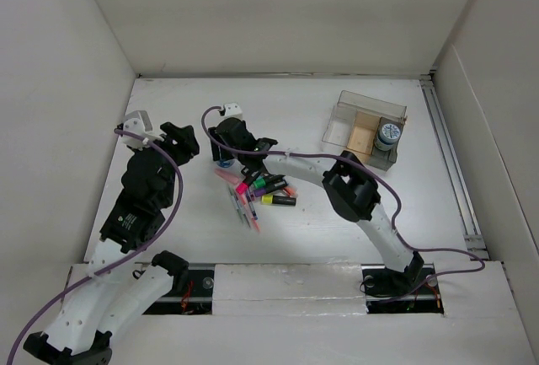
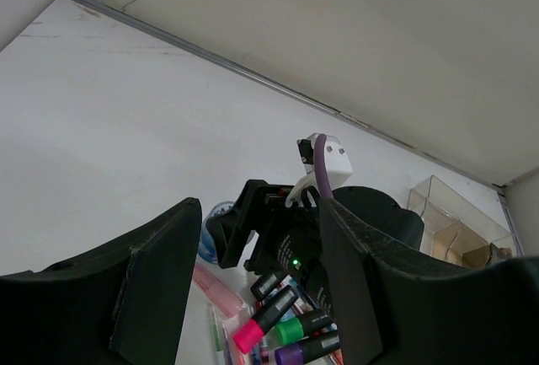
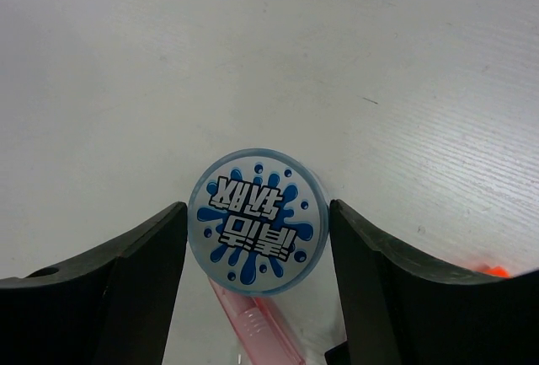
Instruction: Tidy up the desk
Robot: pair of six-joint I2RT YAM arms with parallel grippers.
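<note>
Right now the right gripper (image 3: 253,209) is hanging wide open, gripping nothing, straight above a small round pot (image 3: 257,223) whose blue splash-print lid is sitting between its fingers. The pot is standing on the white desk (image 1: 168,99) beside the markers (image 1: 265,188). The left gripper (image 2: 257,213), equally open and empty, is hovering farther off.

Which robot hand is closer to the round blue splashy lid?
Right. The right end effector straddles the blue lid, a finger on each side; the left end effector hangs off to its left, apart.
</note>
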